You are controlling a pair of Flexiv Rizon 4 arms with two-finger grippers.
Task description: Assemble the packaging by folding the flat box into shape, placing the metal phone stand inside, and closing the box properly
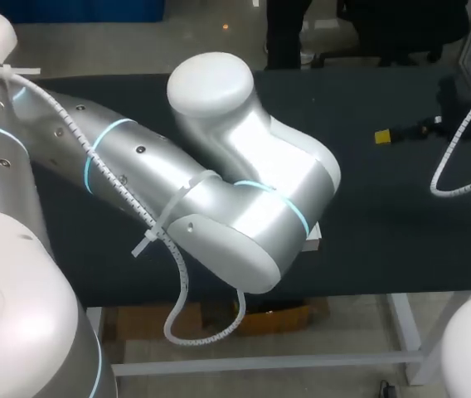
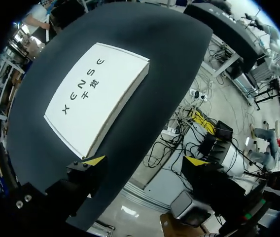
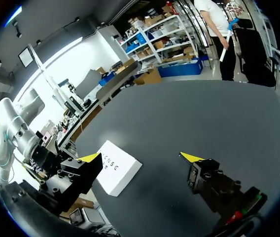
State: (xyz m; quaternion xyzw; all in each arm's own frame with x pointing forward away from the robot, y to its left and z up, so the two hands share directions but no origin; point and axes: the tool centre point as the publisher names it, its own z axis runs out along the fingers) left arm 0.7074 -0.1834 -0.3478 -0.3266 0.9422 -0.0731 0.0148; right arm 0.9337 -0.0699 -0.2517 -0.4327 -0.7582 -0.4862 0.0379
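A shut white box (image 2: 93,98) with dark print on its lid lies flat on the black table (image 2: 145,39), close to the near edge. My left gripper (image 2: 145,160) hangs open above that edge, the box just ahead of one finger and nothing between the fingers. In the head view my left arm (image 1: 219,182) covers the box save one white corner (image 1: 313,240). My right gripper (image 3: 140,157) stands open over the table's far right part, well away from the box (image 3: 118,168); one of its yellow tips (image 1: 385,137) shows in the head view.
The black table (image 1: 385,215) runs wide around the box. My left arm (image 3: 9,128) rises beyond the table's near edge in the right wrist view. A white cable loop (image 1: 459,162) hangs from my right arm at the far right.
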